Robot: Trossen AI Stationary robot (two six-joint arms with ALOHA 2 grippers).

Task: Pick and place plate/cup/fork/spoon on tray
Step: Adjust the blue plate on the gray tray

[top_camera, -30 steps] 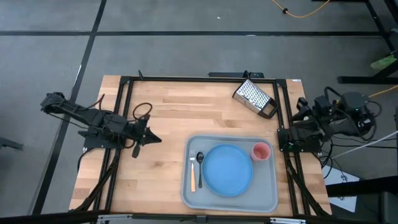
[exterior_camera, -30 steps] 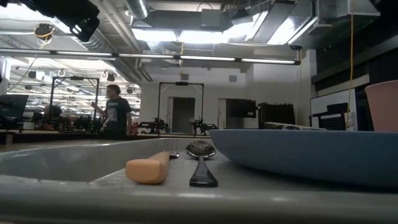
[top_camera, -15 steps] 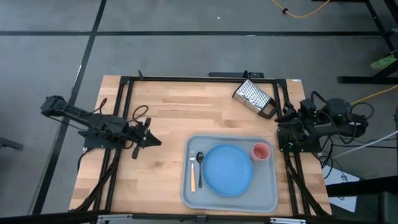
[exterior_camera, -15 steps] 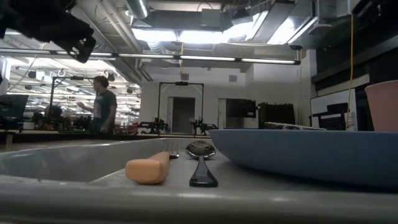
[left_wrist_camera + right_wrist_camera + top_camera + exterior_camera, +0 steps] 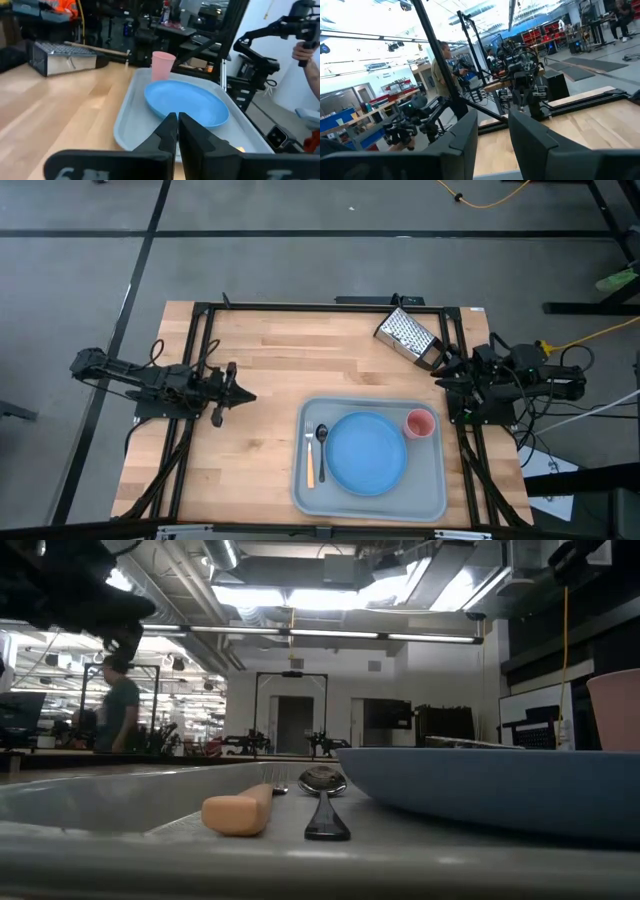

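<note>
The grey-blue tray lies at the table's near middle. On it rest the light-blue plate, the pink cup upright at its far right, and the orange-handled fork and the dark spoon side by side at its left. My left gripper is shut and empty, left of the tray, pointing at it. My right gripper is open and empty near the table's right edge, beyond the cup.
A metal box grater lies on its side at the far right of the table. Bare wood lies between the grater and the tray and left of the tray. A person walks in the room behind; another stands beyond the table.
My left arm has come down and its gripper has shifted a little toward the far edge, still left of the tray. My right arm has unfolded, and its gripper has moved toward the table's left, near the grater. The tableware has stayed where it was.
</note>
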